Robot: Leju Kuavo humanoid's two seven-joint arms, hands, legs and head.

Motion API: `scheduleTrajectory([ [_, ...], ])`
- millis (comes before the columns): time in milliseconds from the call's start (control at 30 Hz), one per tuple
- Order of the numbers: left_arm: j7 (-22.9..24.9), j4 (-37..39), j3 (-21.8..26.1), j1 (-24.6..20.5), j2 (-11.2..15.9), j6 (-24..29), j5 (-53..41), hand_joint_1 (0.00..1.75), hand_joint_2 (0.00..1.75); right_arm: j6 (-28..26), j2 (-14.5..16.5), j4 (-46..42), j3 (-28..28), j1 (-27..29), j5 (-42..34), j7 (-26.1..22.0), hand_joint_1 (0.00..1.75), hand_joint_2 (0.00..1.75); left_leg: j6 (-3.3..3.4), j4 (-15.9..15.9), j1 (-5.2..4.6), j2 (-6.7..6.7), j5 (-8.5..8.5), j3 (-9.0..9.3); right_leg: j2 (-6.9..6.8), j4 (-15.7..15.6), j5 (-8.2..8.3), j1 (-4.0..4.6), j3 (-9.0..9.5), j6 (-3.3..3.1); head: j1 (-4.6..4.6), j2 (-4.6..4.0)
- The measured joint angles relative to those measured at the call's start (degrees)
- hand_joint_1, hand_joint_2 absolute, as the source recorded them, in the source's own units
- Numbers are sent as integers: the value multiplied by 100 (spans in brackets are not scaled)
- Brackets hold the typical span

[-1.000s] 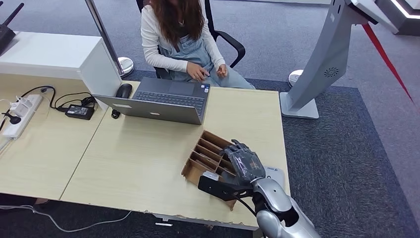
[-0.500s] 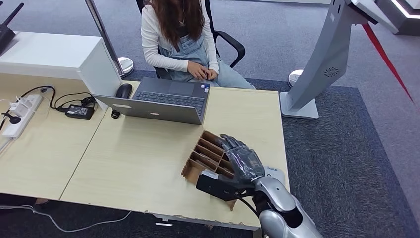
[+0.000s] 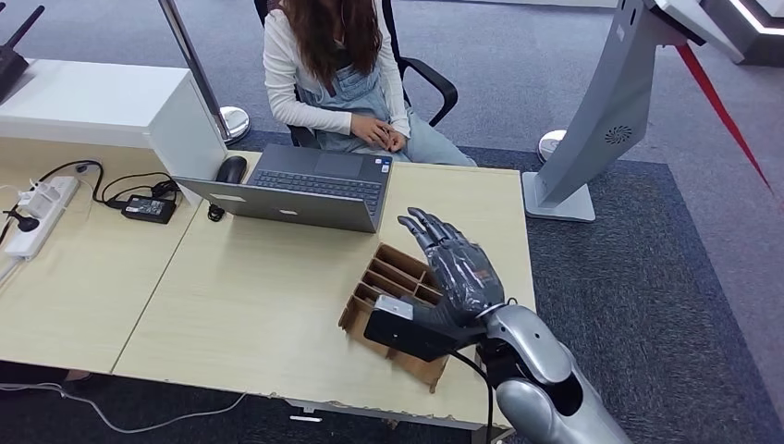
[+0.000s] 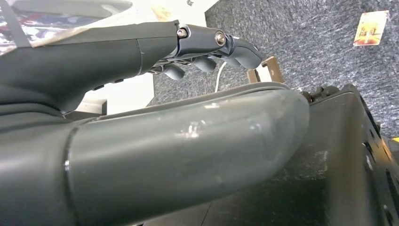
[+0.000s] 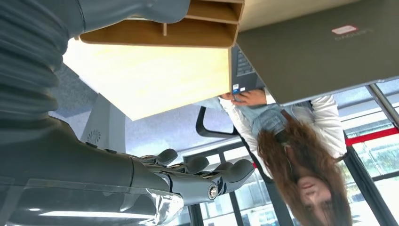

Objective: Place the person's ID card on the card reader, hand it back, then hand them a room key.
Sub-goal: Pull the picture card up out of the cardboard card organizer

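Grey carpet is seen around a pale wooden bench [image 3: 268,277], behind which a person [image 3: 337,74] is seated in a dark office chair, both of the person's hands resting together in the lap. On the bench a grey laptop [image 3: 300,190] is set with its lid tilted back towards the robot, and a dark mouse [image 3: 231,169] lies just beside its far left corner. A brown slotted cardboard organiser [image 3: 388,287] is placed near the bench's right front corner; its long axis is set diagonally, from the near left to the far right, and its dividers are laid across that axis. No card can be made out in its slots.

The right hand [image 3: 458,268] is raised above the organiser, fingers spread and extended towards the person, nothing held. In the right wrist view the same fingers [image 5: 207,172] are seen apart and empty.

The left hand [image 4: 155,136] is observed in the left wrist view with fingers open and extended over carpet, nothing grasped.

A power strip [image 3: 42,213] and a black adapter [image 3: 148,208] are noted on the adjoining bench at left.
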Motion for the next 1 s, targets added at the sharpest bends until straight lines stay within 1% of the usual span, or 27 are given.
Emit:
scheduleTrajectory([
  [100, -16, 0, 0, 0, -1, -1, 0, 0, 0, -40, 42, 16, 30, -43, 119, -28, 32, 175, 0, 0, 0, 0, 0, -1, 0, 0, 0, 0, 0, 0, 0, 0],
  [233, -33, 0, 0, -1, -2, -2, 0, 0, 0, -147, 147, 106, 73, -65, 216, -87, 50, 175, 0, -1, 1, -1, 0, -1, 0, 0, 0, 1, 0, 0, 0, 0],
  [400, -46, 0, 1, -1, -2, -11, 0, 0, 0, -292, 299, 342, 115, -64, 290, -144, 65, 175, 0, -1, 0, -1, 0, -2, -1, 0, -1, 1, -1, 0, 0, 0],
  [567, -50, 0, 2, -1, -2, -33, 0, 0, 0, -445, 422, 608, 148, -68, 326, -174, 62, 175, 0, -1, 0, -1, 0, -3, -1, 0, -1, 1, -1, 0, 0, 0],
  [800, -50, 0, 2, -1, -2, -37, -2, 0, 0, -500, 531, 894, 152, -74, 368, -206, 61, 175, 0, -1, 0, -1, 0, -3, -1, 0, -1, 1, -2, 0, 0, 0],
  [1000, -34, 0, 2, -1, -2, -44, -14, 0, 0, -751, 563, 1218, 150, -80, 243, -530, 63, 175, 0, -1, 0, -1, 0, -3, -1, 0, -1, 1, -2, 0, 0, 0],
])
